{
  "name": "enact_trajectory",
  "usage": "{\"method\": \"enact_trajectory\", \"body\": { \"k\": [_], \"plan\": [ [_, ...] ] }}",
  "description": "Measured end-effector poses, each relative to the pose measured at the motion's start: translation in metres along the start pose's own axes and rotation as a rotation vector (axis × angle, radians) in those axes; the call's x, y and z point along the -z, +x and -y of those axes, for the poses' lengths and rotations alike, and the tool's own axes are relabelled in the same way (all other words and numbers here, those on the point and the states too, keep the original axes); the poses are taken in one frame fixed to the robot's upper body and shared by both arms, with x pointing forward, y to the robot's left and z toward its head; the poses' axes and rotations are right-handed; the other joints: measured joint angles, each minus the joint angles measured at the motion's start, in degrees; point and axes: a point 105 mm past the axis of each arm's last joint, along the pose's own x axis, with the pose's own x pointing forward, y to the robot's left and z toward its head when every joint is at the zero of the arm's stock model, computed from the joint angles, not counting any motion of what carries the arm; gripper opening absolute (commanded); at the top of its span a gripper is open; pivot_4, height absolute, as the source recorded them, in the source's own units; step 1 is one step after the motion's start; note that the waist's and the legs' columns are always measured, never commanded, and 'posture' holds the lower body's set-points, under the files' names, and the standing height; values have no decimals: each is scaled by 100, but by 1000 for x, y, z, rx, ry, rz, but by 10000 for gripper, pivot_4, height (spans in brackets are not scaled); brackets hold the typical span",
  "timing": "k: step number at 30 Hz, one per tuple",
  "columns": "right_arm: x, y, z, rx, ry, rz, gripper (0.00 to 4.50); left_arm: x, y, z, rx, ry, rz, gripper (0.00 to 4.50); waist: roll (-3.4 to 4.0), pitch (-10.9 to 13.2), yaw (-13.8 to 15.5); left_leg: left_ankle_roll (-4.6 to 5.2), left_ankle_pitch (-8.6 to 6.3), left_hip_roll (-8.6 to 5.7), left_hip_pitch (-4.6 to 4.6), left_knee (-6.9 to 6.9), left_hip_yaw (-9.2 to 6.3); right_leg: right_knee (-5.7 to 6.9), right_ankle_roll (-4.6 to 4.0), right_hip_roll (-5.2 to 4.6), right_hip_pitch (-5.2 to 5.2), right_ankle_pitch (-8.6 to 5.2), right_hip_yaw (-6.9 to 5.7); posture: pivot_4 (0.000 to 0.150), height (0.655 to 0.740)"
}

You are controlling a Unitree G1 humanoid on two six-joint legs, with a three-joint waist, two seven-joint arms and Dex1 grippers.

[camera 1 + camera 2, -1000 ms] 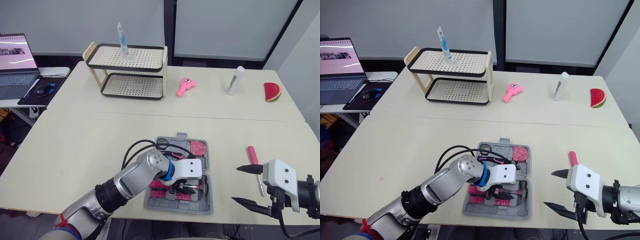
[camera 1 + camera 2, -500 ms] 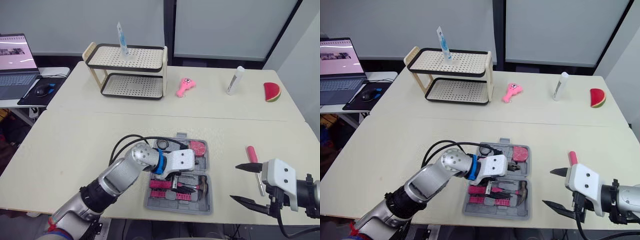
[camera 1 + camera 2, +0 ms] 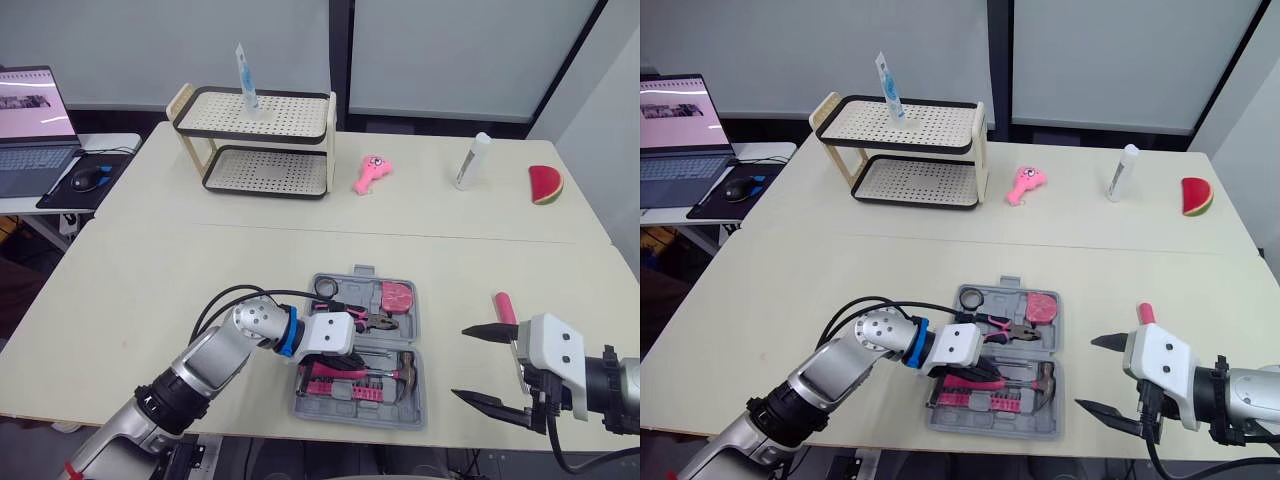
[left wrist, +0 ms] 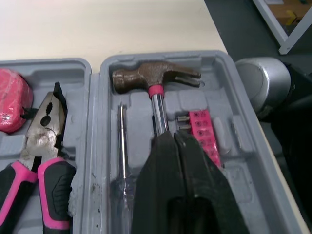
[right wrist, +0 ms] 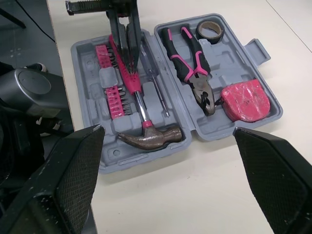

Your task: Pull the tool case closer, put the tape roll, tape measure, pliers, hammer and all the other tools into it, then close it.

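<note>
I could read no writing on the open grey tool case [image 3: 415, 410] or its tools; whatever the laptop [image 3: 30, 130] showed was too small to read. The case lay flat near the table's [image 3: 150, 290] front edge. The hammer [image 4: 155, 78], a thin screwdriver [image 4: 123, 141] and pink bits [image 4: 201, 131] lay in the nearer half. The pliers [image 4: 41, 131], tape roll [image 5: 210, 30] and pink tape measure [image 5: 245, 100] lay in the farther half.

The left gripper [image 4: 173, 136] hung over the hammer's handle with its fingers pressed together. I could not tell whether they touched it. The right gripper [image 3: 462, 362] stood near the front edge, to the case's right, with its fingers spread wide and empty. A pink-handled tool [image 3: 503, 308] lay on the table just beside it, outside the case.

Bare tabletop stretched left of the case and beyond it. A two-tier rack [image 3: 255, 145], a pink toy [image 3: 372, 172], a white tube [image 3: 470, 160] and a watermelon slice [image 3: 545, 184] stood well apart along the far side.
</note>
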Motion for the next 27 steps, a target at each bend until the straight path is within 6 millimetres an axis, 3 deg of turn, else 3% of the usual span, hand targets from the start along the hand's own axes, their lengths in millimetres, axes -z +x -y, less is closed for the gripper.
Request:
{"method": "enact_trajectory", "body": {
  "k": [13, 27],
  "plan": [
    [1, 1, -1, 0, 4, -3, 45000, 20, 8, -1, -13, 35, -81, 234, 1, -1, 0, 0, 0, 0, 1, 1, 0, 2, 0, 0, 2, 0, 0, 1500, 7350],
    [5, 0, -4, -5, 16, -14, 45000, 20, 14, -4, -48, 63, -71, 234, 9, -8, -6, 0, 0, 0, 8, 1, 0, 2, 0, 0, 9, 0, 0, 1500, 7350]
  ]
}}
